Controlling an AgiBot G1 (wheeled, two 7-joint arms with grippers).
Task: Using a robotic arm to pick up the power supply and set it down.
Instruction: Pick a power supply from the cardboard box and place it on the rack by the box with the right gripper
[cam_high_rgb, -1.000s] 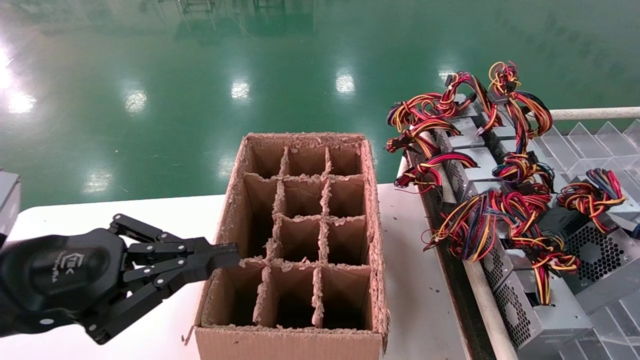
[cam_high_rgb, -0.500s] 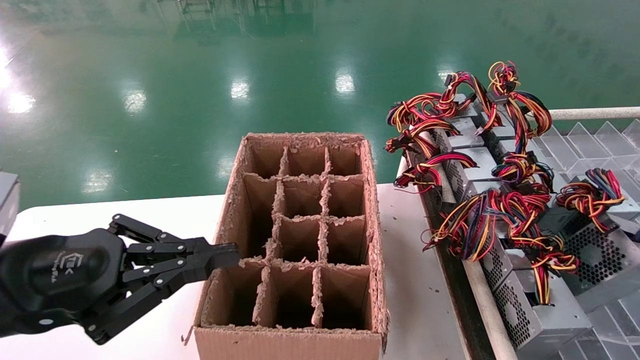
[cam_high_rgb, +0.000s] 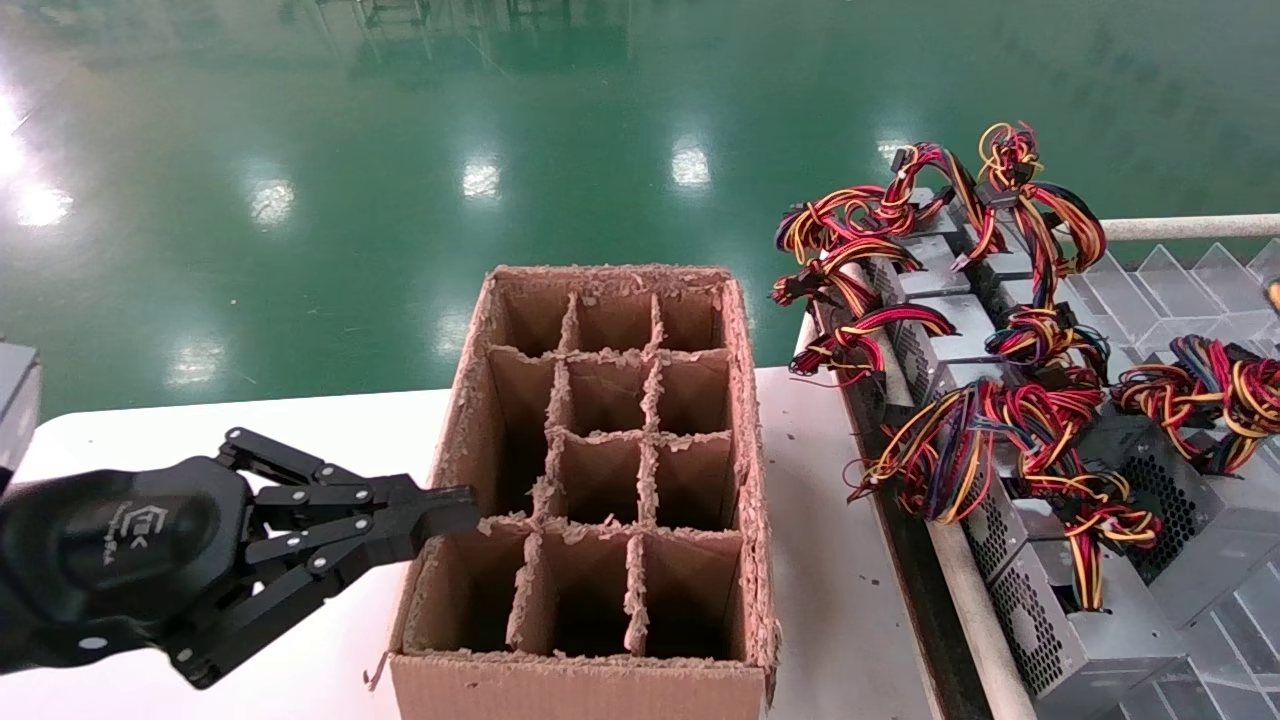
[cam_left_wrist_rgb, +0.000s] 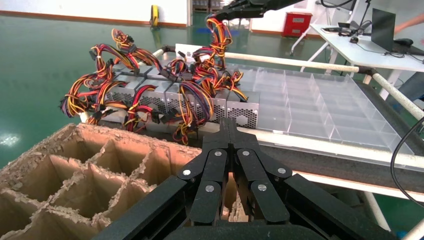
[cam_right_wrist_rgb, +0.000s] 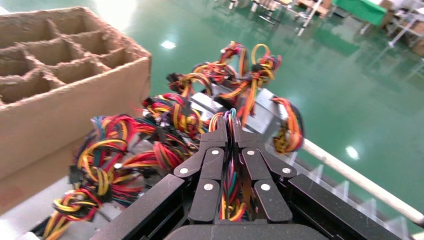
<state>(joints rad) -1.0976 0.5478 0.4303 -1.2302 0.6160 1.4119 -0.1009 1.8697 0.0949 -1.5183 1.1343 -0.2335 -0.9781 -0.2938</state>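
At the table's (cam_high_rgb: 300, 420) near left corner, our left hand (cam_high_rgb: 455, 515) hangs parked. Its fingers are pressed together on nothing, and their tips sit just beside the near left wall of the divided cardboard box (cam_high_rgb: 760, 560).

To the right of the table, a row of grey units (cam_high_rgb: 940, 345) lies on the clear tray (cam_high_rgb: 1180, 280). The power supply (cam_high_rgb: 1200, 500) sits at the right end of that row, with its perforated face turned toward us. Its wire bundle (cam_high_rgb: 1215, 385) rises toward the tray's right edge. We cannot tell whether the case has left the tray.

Our right hand (cam_right_wrist_rgb: 228, 122) is out of the head view. Its own camera shows the fingers clamped on the coloured strands, with blue and green threads among them.

We judge the metal case to be stiff and fairly heavy for its size, with smooth sides that would slide in a pinch. The wires are soft and springy, so a load carried by them is likely to swing and twist. The strands could also creep through the pads or strain where they enter the case.

The tied part of the bundle, close to the case, looks like the surest hold. Neighbouring bundles (cam_high_rgb: 1000, 430) lie tangled nearby and could snag.
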